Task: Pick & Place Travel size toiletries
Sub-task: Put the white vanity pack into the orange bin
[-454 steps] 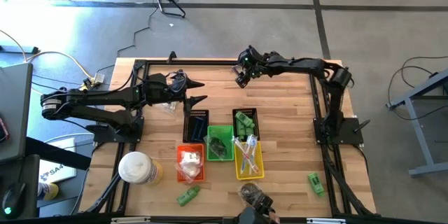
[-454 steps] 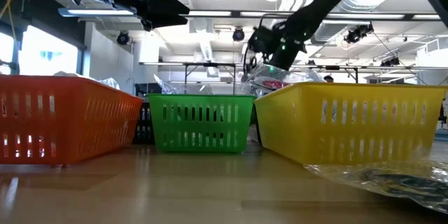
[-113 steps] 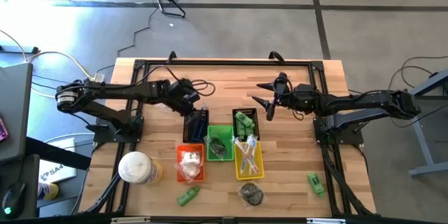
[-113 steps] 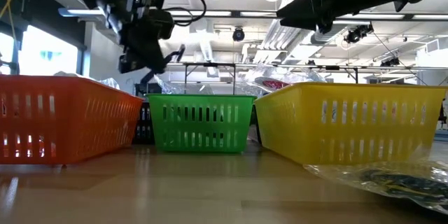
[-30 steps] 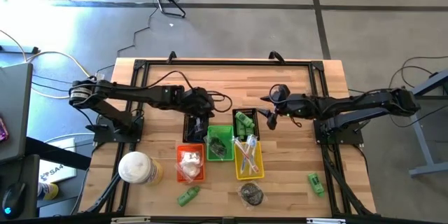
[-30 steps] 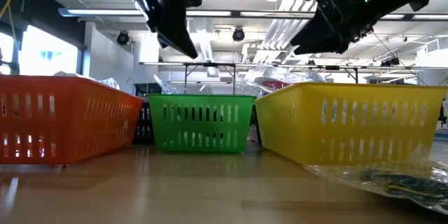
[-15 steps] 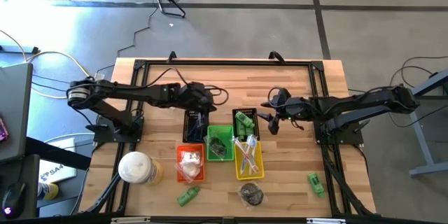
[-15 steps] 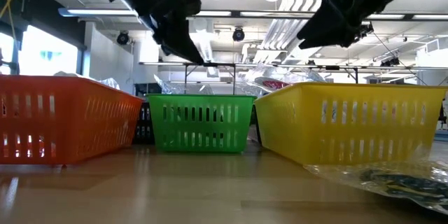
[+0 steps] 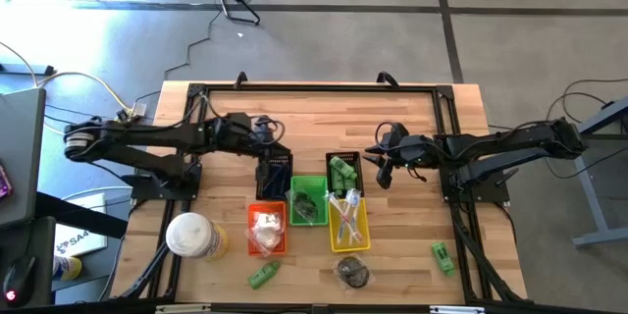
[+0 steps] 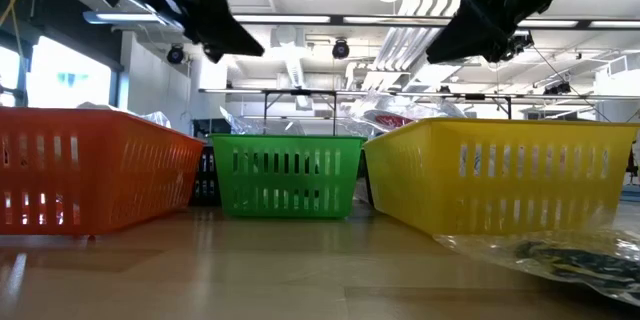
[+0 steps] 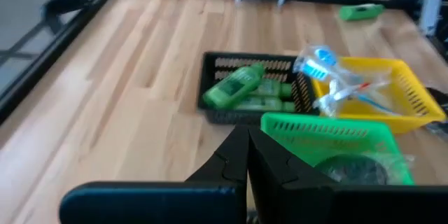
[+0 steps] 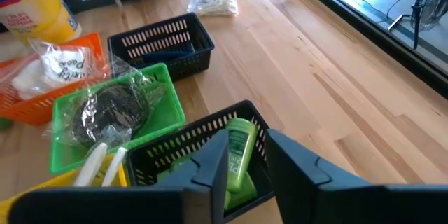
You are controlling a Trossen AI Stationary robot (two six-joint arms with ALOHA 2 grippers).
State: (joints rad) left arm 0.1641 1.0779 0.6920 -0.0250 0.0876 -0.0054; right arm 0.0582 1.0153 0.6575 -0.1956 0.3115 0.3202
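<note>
Pulled back from the black basket [image 9: 276, 173], my left hand [image 9: 272, 144] is clenched empty, and the green tubes [image 12: 238, 155] lie inside their basket.

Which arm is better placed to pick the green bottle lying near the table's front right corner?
Right. The right claw is on the green bottle's side; the left claw is beyond the baskets.
</note>
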